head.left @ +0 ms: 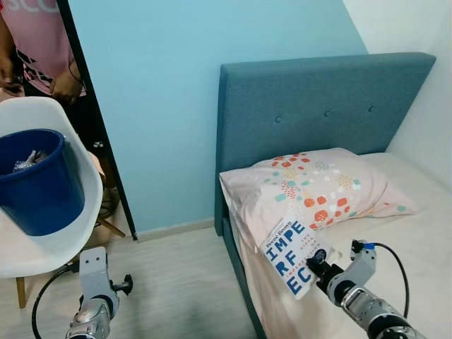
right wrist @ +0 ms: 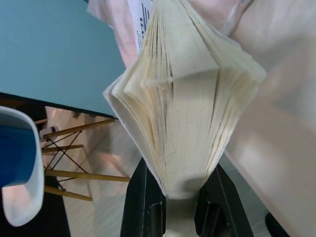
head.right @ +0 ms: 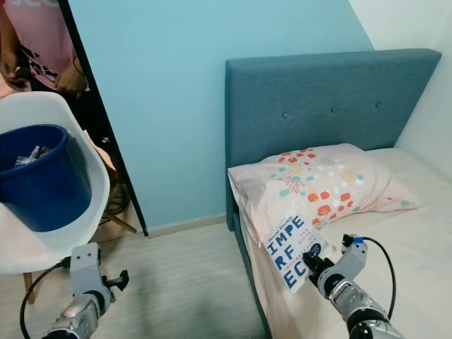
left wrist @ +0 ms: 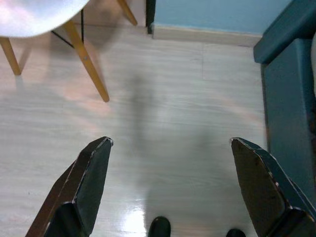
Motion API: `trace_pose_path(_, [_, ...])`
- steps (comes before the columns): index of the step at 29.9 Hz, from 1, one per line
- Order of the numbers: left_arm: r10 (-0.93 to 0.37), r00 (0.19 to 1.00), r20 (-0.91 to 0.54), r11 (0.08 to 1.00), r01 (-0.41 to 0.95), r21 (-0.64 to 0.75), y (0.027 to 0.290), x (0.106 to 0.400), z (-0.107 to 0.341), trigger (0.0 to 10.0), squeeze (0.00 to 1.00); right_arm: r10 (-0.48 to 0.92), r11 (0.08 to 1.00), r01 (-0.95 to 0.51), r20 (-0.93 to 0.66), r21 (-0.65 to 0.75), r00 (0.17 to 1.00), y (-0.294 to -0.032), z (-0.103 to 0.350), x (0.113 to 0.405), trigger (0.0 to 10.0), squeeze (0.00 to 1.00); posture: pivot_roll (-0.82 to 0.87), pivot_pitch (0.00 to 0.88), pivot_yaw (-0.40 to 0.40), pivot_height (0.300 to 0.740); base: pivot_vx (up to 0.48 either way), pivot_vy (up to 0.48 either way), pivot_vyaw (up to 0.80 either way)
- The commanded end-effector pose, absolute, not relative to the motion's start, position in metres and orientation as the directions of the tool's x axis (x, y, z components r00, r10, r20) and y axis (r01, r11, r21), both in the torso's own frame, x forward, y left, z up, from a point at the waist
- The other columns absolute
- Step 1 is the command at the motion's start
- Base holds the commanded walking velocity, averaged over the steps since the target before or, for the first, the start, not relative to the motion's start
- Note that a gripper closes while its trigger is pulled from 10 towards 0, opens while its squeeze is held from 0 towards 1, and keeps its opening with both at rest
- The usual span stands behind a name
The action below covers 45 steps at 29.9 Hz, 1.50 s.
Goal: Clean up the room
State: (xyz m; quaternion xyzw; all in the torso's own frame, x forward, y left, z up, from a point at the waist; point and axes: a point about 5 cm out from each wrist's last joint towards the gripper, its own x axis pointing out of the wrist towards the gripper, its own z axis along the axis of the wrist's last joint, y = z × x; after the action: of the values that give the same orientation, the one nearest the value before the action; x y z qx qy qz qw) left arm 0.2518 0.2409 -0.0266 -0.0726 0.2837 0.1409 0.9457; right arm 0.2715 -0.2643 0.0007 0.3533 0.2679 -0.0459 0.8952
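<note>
A white paperback book (head.left: 293,254) with big blue letters is held up over the bed's edge, just below the patterned pillow (head.left: 318,187). My right gripper (head.left: 316,265) is shut on its lower corner; in the right wrist view the book's fanned pages (right wrist: 185,113) sit pinched between the black fingers (right wrist: 138,202). My left gripper (left wrist: 170,185) hangs high over the wooden floor (left wrist: 168,113) beside the bed, its fingers (left wrist: 91,182) wide apart with nothing between them.
A white chair (head.left: 63,233) at the left carries a blue bucket (head.left: 39,180) with some rubbish inside. A person in a pink shirt (head.left: 39,49) stands behind it in a dark doorway. The teal bed frame (head.left: 311,99) stands against the blue wall.
</note>
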Motion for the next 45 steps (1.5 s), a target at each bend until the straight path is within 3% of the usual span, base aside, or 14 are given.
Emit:
trace_pose_path(1, [0.237, 0.787, -0.569, 0.947, -0.319, -0.047, 0.244, 0.248, -0.029, 10.0, 0.0, 0.089, 0.738, 0.274, -0.491, 0.617, 0.867, -0.271, 0.006, 0.274, 10.0, 0.0, -0.1, 0.0, -0.037, 0.66, 0.0, 0.0, 0.0])
trace_pose_path(10, [0.226, 0.77, -0.597, 0.954, -0.299, -0.024, 0.238, 0.237, -0.039, 10.0, 0.0, 0.039, 0.723, 0.303, -0.474, 0.622, 0.88, -0.28, 0.012, 0.276, 10.0, 0.0, -0.1, 0.0, -0.038, 0.63, 0.0, 0.0, 0.0])
trace_pose_path(23, [0.245, 0.75, -0.614, 0.955, -0.294, 0.023, 0.247, 0.222, -0.046, 10.0, 0.0, 0.084, 0.711, 0.255, -0.439, 0.656, 0.894, -0.26, 0.014, 0.288, 10.0, 0.0, -0.08, 0.0, -0.022, 0.59, 0.0, 0.0, 0.0])
trace_pose_path(36, [0.263, 0.752, -0.605, 0.958, -0.279, 0.07, 0.261, 0.215, -0.044, 10.0, 0.0, -0.019, 0.701, 0.297, -0.399, 0.649, 0.917, -0.274, 0.033, 0.302, 10.0, 0.0, -0.05, 0.037, 0.007, 0.546, 0.0, 0.0, 0.0])
trace_pose_path(45, [0.262, 0.757, -0.599, 0.96, -0.27, 0.078, 0.263, 0.216, -0.042, 10.0, 0.0, -0.05, 0.707, 0.332, -0.424, 0.624, 0.904, -0.278, 0.033, 0.301, 10.0, 0.0, -0.04, 0.037, 0.019, 0.546, 0.0, 0.0, 0.0])
